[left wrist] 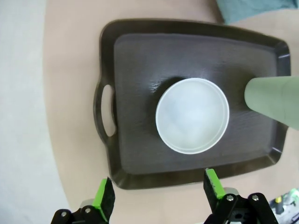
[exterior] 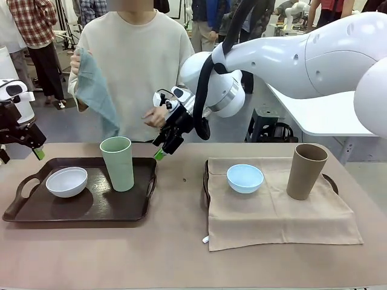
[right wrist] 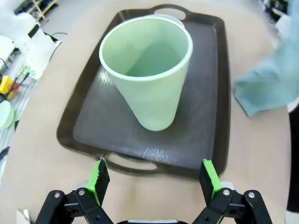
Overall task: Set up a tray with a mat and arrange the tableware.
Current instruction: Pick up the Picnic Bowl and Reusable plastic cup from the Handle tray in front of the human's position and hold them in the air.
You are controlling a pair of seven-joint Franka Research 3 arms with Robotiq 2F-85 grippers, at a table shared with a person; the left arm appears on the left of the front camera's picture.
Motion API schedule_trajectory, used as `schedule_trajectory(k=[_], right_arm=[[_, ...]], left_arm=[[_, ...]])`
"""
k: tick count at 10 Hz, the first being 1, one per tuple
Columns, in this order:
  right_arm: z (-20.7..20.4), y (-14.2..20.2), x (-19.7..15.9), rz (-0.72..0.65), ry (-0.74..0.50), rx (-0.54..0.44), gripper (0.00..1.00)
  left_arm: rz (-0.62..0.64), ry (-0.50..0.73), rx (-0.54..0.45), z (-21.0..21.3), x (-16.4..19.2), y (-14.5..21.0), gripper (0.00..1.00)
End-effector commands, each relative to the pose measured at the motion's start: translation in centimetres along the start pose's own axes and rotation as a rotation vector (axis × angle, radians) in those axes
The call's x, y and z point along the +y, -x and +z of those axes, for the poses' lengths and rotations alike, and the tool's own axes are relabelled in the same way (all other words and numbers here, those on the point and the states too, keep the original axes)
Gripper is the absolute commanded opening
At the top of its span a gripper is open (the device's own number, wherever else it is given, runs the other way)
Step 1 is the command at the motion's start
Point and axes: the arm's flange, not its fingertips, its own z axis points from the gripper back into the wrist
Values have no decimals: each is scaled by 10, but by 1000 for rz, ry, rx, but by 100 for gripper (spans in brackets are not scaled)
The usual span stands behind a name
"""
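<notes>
A dark brown tray (exterior: 36, 208) lies at the left with a white bowl (exterior: 66, 181) and a pale green tumbler (exterior: 117, 163) standing on it. At the right, a tan mat (exterior: 272, 211) covers a second tray (exterior: 205, 181) and carries a light blue bowl (exterior: 245, 177) and a tan-brown tumbler (exterior: 306, 171). My right gripper (exterior: 162, 151) reaches across the middle and hangs open over the left tray's far right corner, facing the green tumbler (right wrist: 149, 79). My left gripper (exterior: 21, 154) hovers open off the tray's left end, to the left of the white bowl (left wrist: 192, 115). Nothing is between either pair of fingers.
The person stands at the far side holding up a teal cloth (exterior: 94, 84) in one hand; the other hand (exterior: 154, 116) is close behind my right gripper. Bare table runs along the front edge and between the two trays. A white side table (exterior: 326, 115) stands at the back right.
</notes>
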Motion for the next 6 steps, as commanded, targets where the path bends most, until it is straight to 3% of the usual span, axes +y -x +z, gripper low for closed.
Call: schedule_trajectory(k=[1, 6], right_arm=[[-21, 3, -11, 78, 4, -54, 100], [-58, -4, -10, 53, 8, -72, 100]], left_arm=[[29, 38, -9, -11, -2, -16, 100], [17, 37, 14, -40, -12, -34, 100]])
